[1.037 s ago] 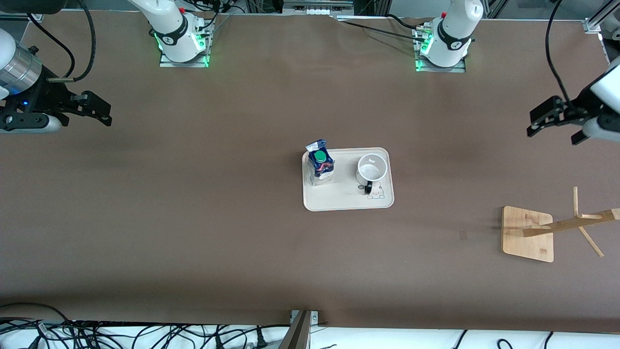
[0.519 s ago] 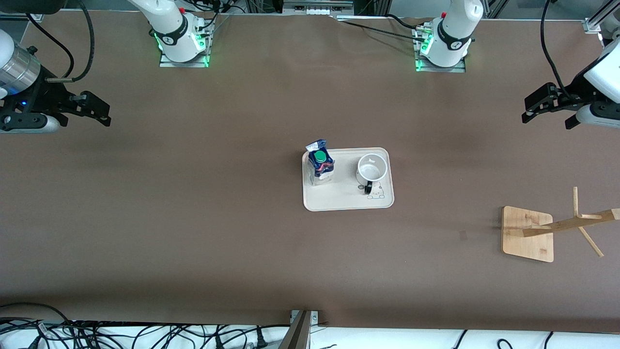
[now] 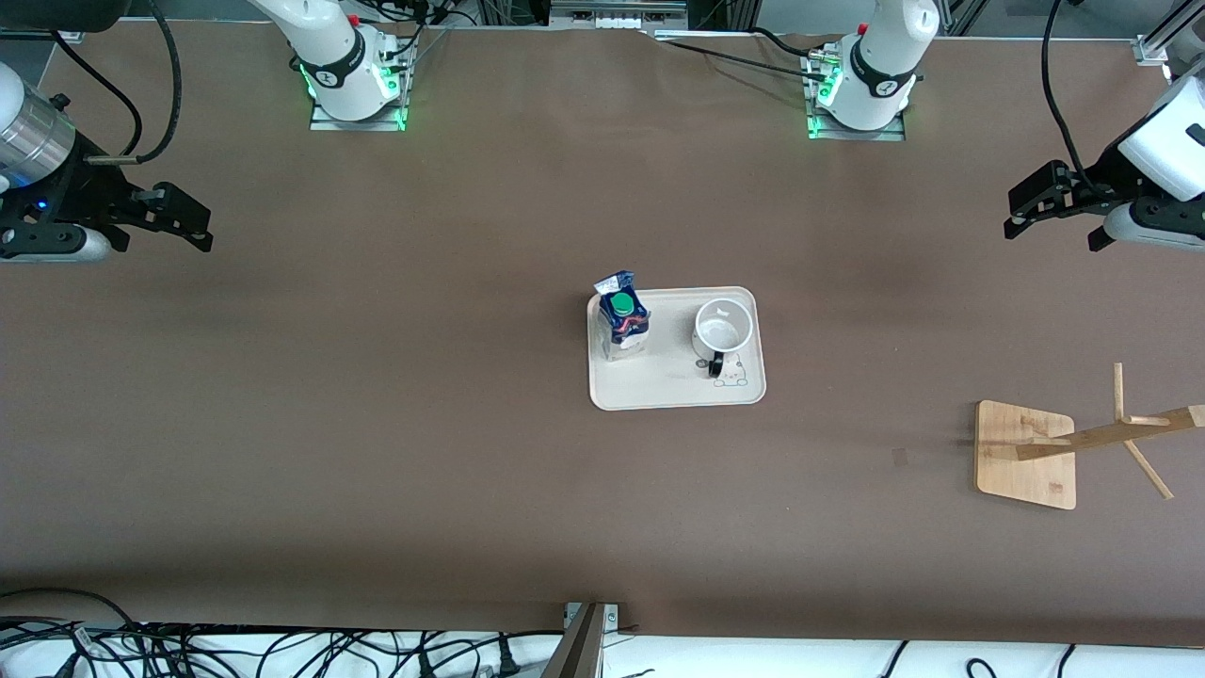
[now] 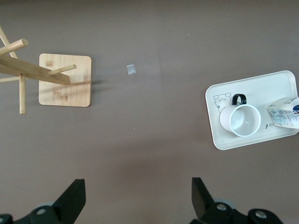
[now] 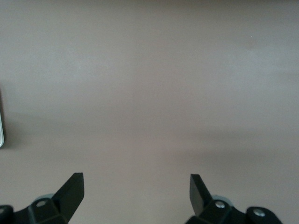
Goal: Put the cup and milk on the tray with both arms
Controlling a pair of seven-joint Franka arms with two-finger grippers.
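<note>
Cream tray [image 3: 676, 377] sits mid-table, well apart from both of your grippers. Milk [image 3: 622, 326] stands upright on the tray at the end toward the right arm; cup [image 3: 722, 330] stands upright at the end toward the left arm, mouth up, black handle pointing at the front camera, beside the bear drawing. Left gripper [image 3: 1050, 218] hangs over bare table at the left arm's end, fingers spread, holding nothing. Right gripper [image 3: 179, 220] hangs over bare table at the right arm's end, fingers likewise spread and empty. Wooden mug stand [image 3: 1026, 454] sits near the left gripper, nearer the front camera than the tray.
</note>
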